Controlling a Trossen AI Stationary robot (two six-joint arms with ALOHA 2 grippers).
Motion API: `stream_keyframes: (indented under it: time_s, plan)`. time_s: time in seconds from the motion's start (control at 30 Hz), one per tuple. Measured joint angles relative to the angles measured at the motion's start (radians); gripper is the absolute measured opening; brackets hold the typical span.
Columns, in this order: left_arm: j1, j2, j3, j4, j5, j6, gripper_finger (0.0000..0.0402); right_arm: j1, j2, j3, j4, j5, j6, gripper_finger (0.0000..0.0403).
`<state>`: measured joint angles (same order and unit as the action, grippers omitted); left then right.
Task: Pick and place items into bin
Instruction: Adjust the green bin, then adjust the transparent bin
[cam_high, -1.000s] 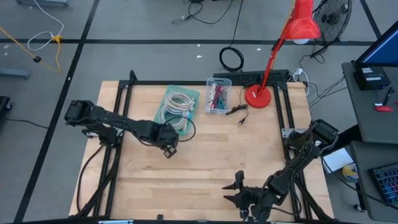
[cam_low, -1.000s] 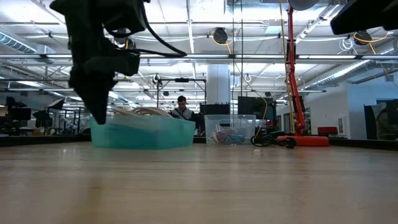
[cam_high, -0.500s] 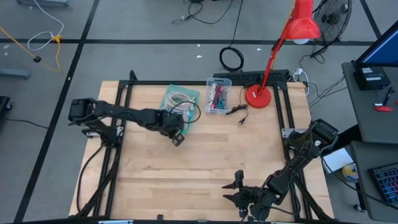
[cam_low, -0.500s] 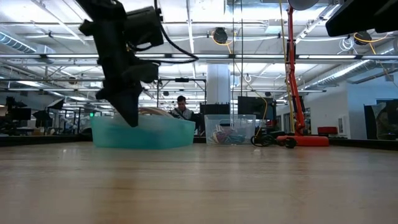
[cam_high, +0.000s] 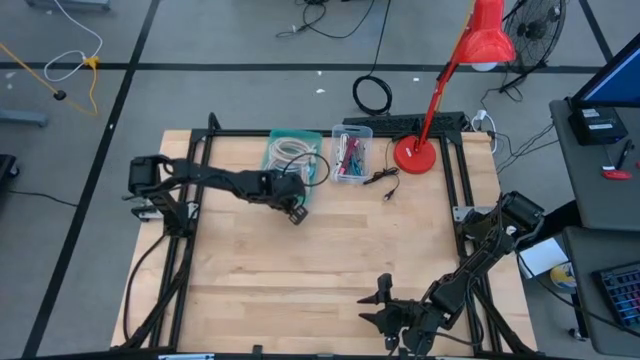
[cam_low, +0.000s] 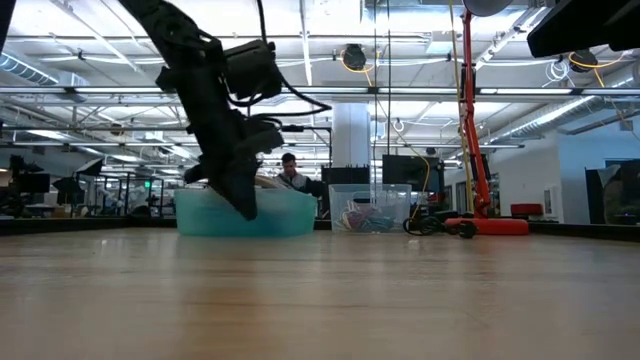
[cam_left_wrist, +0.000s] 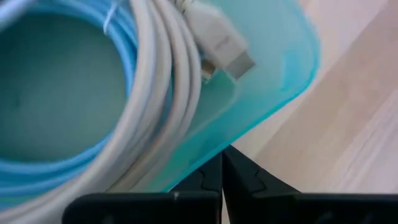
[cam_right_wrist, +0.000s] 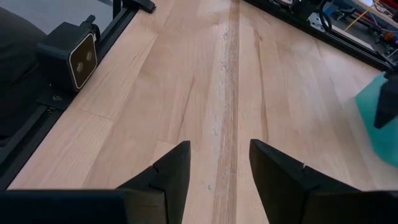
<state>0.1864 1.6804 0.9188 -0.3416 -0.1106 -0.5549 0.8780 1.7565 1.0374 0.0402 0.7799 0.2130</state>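
Observation:
A teal tray (cam_high: 275, 148) lies at the table's far middle and holds light blue and white cable coils (cam_left_wrist: 93, 81). Right of it stands a clear bin (cam_high: 351, 157) with small coloured cords inside. My left gripper (cam_high: 297, 213) is shut, its fingers pointing steeply down at the tray's near end. In the low view, that gripper (cam_low: 243, 208) stands in front of the tray (cam_low: 285, 215). My right gripper (cam_right_wrist: 217, 165) waits open over bare wood near the table's near edge, right of middle. My left gripper is shut with its fingertips (cam_left_wrist: 222, 163) against the outer rim of the tray's near end (cam_left_wrist: 249, 127). The fingers come from above and from the left, slanting down. The tray rests flat on the table with the coils inside it.
A red desk lamp (cam_high: 412, 155) stands at the far right with its black cord (cam_high: 384, 180) trailing on the table. Black frame rails run along the table's left, far and right sides. Bare wood fills the table's middle and near part.
My left gripper has moved toward the table's right and far edges and sunk a little, staying shut. The teal tray has turned before it: its near left end has swung rightward and away, while its far right end has stayed about where it was.

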Motion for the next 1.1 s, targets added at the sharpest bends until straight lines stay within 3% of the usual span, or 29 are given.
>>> stream_keyframes:
  time_s: [0.53,0.87,1.1]
  plan:
    - [0.065,-0.001,0.041,0.108,0.026,0.0,0.0,0.0,0.0,0.0,0.0,0.0,0.001,0.0155]
    - [-0.047,-0.001,0.119,0.113,0.045,0.013,0.0,0.0,0.0,0.0,0.0,0.0,0.0,0.0155]
    - [-0.041,-0.001,0.244,0.133,0.029,0.053,0.0,-0.015,0.0,0.0,0.001,0.0,0.003,0.0155]
